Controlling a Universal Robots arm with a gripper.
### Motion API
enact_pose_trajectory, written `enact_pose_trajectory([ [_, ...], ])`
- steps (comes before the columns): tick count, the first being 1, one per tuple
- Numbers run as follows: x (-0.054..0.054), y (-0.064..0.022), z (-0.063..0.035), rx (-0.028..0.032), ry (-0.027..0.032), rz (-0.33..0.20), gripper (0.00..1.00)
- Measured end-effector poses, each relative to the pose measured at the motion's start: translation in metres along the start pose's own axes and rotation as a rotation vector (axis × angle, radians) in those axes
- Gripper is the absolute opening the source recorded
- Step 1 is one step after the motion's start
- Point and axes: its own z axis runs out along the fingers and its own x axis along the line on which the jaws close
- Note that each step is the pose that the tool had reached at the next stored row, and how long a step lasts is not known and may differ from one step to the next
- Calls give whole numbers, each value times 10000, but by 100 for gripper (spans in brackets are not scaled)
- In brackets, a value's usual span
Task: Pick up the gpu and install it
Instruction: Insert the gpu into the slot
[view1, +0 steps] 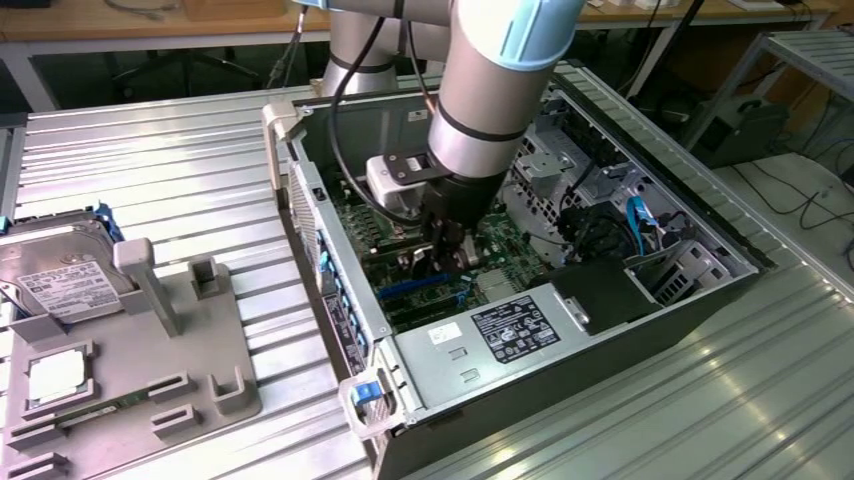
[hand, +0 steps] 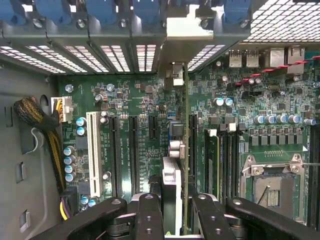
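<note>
The arm hides most of the gpu, seen edge-on in the wrist view, standing upright in a slot on the motherboard. The claw pinches its upper edge deep inside the case, walls close around. The case lies open on a ribbed metal bench; a hard drive sits at the exterior view's left.

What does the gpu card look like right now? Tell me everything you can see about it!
The gpu shows edge-on in the wrist view: a thin green board standing upright, with a silver metal bracket at its far end by the case's slotted back wall. It sits down among the motherboard's long black slots, inside the open computer case. The gripper is shut on its near end, dark fingers on either side. Its fan face cannot be seen from here.
</note>
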Motion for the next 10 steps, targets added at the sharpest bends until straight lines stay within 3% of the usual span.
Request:
enact_pose_trajectory([
  [5, 2, 23, 11, -26, 2, 0, 28],
  [10, 6, 24, 33, -118, 13, 11, 28],
])
